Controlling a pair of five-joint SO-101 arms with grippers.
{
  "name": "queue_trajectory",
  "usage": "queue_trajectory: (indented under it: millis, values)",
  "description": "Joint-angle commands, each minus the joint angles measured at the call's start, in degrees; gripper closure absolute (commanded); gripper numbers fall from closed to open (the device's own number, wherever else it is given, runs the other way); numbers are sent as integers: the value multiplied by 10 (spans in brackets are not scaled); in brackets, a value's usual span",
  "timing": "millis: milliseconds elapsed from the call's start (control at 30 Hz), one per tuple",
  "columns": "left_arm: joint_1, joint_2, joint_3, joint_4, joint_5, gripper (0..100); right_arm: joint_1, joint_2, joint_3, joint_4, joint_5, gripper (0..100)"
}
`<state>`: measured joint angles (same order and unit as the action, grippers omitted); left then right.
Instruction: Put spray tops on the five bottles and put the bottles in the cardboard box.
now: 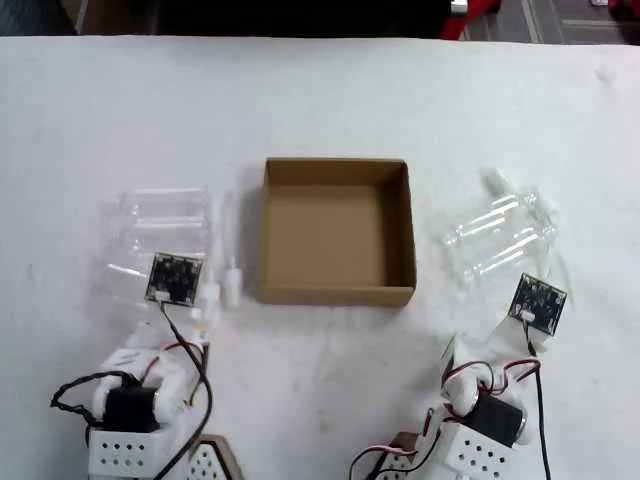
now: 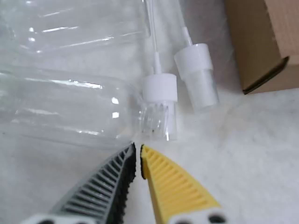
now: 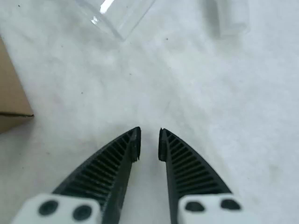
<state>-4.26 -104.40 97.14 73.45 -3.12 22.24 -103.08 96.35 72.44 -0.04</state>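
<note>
Clear plastic bottles (image 1: 165, 225) lie on their sides in a cluster on the left of the tabletop (image 1: 330, 90), with a second cluster of bottles (image 1: 500, 235) over on the right; they overlap too much to count. Up close, the nearest bottle (image 2: 60, 107) looks thin-walled and glossy. I'd call it very light, springy under a squeeze and prone to rolling or skating away. Best bet is a grip across the body near the shoulder, or at the stiffer neck.

Just past its end lie two spray tops: one spray top (image 2: 160, 91) with a white collar and clear cap, and a second spray top (image 2: 198, 70) alongside it. Each trails a thin dip tube. They look small, rigid and featherweight, so take them by the collar and not by that flimsy tube, which has to thread down a bottle mouth.

The cardboard box (image 1: 337, 170) sits between the two clusters, open-topped, nothing inside, no bottle capped yet.

Now the arms. The left hand (image 2: 138, 153), grey and yellow fingers, is all but closed on nothing, tips low to the tabletop just short of the nearest bottle and the collared top. The right hand (image 3: 148, 140) shows a narrow gap and holds nothing, over bare tabletop, with a bottle corner (image 3: 117, 14) ahead and the box edge (image 3: 9, 93) off to one side.
</note>
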Motion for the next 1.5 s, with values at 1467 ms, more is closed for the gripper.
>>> queue_trajectory:
  millis: [1467]
  values:
    - [-51, -5, -329, 10, 5, 976, -102, -4, 5, 3, 11, 947]
